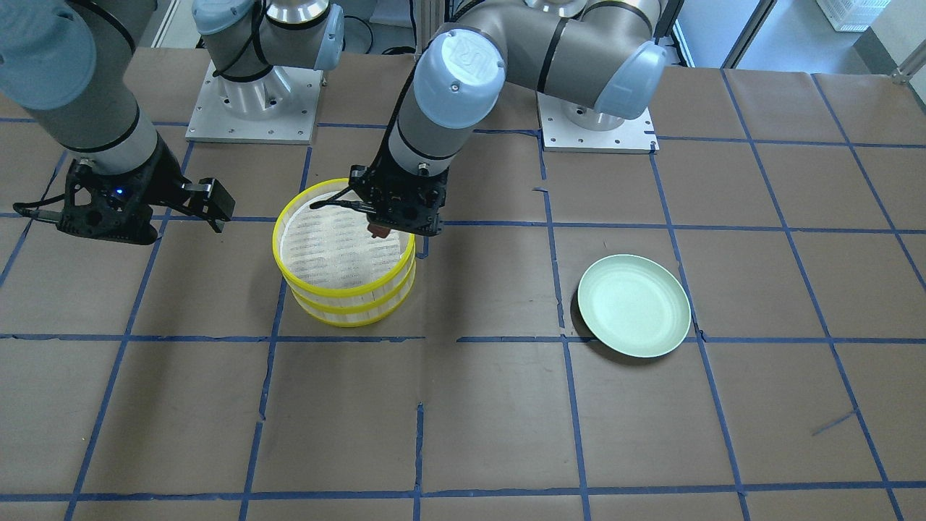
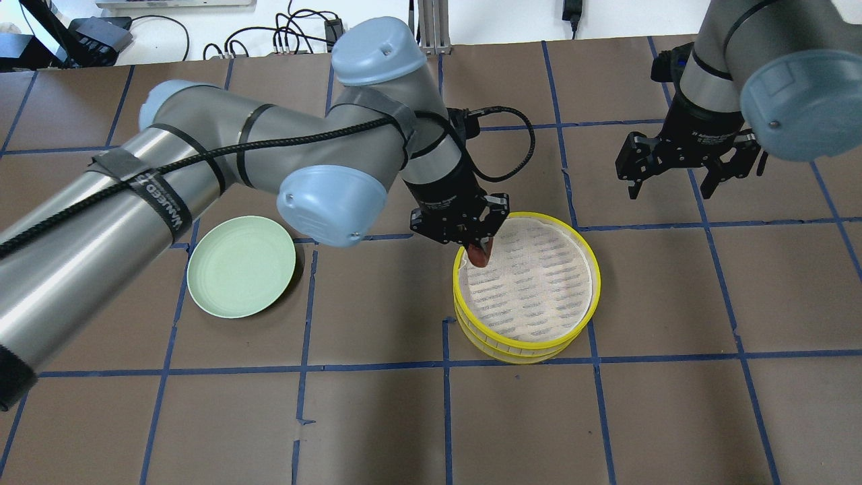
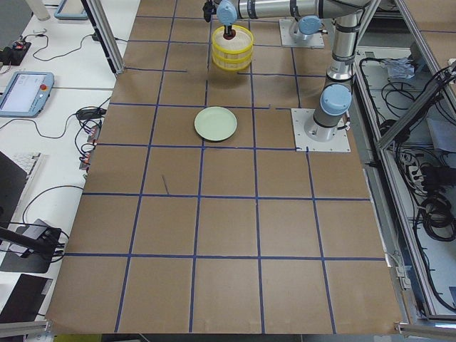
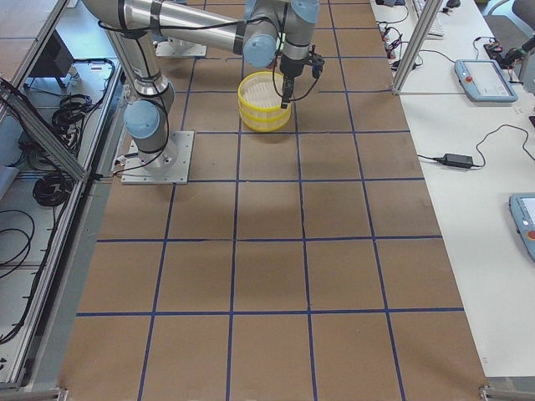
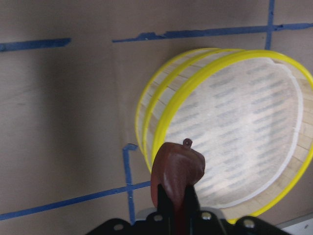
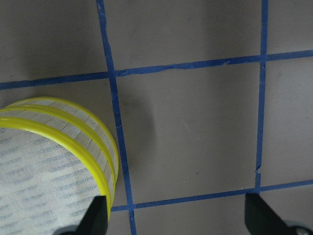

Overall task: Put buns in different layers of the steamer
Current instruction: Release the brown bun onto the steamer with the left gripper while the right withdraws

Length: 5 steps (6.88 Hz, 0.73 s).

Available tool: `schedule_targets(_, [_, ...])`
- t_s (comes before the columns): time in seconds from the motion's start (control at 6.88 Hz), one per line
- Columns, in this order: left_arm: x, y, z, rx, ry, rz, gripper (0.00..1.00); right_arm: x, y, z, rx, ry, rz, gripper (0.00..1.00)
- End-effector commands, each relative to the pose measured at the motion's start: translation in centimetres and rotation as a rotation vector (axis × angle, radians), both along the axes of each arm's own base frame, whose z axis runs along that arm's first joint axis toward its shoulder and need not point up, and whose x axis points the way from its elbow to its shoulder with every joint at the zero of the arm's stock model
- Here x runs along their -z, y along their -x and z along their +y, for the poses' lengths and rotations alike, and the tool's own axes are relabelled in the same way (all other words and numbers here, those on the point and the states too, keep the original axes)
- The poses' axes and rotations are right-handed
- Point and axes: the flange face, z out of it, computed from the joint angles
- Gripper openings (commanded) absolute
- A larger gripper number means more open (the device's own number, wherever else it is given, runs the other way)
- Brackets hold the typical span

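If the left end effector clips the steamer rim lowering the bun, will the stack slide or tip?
Light-looking, thin translucent walls: a bump from the left end effector holding the bun would probably slide the steamer. Tipping seems unlikely: it is wide and shallow. The upper tier is only stacked, so it may shift.

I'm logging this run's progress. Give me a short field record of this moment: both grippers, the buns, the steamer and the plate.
left gripper: shut on reddish-brown bun, above the steamer at its rim
right gripper: open, holding nothing, beside the steamer
steamer: two tiers stacked; no bun on the top tier floor
white bun: not visible in any view
plate: pale green, on the left arm's side, apart from the steamer
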Motion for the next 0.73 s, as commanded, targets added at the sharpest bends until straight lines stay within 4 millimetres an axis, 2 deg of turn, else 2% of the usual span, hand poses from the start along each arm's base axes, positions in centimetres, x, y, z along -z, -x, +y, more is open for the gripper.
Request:
schedule_targets(0.0, [2.9, 3.2, 0.6, -0.017, -0.002, -0.006, 0.88, -2.8, -0.1, 1.1, -0.012, 0.028, 0.000, 1.00])
schedule_targets(0.15, [3.1, 2.7, 0.9, -0.011, -0.024, -0.049, 1.00, -3.3, -0.2, 1.1, -0.014, 0.039, -0.001, 1.00])
schedule_targets(0.29, [1.5, 1.6, 0.7, -0.007, 0.012, -0.129, 1.00, -4.2, 0.2, 1.1, -0.015, 0.027, -0.004, 1.00])
schedule_targets(0.44, [-0.3, 0.0, 0.0, -0.018, 0.055, -0.190, 1.00, -5.3, -0.6, 1.3, -0.032, 0.012, -0.008, 1.00])
schedule_targets(0.58, [-4.0, -2.5, -1.2, -0.046, 0.051, -0.204, 1.00, -6.2, -1.3, 1.2, -0.041, 0.031, -0.024, 1.00])
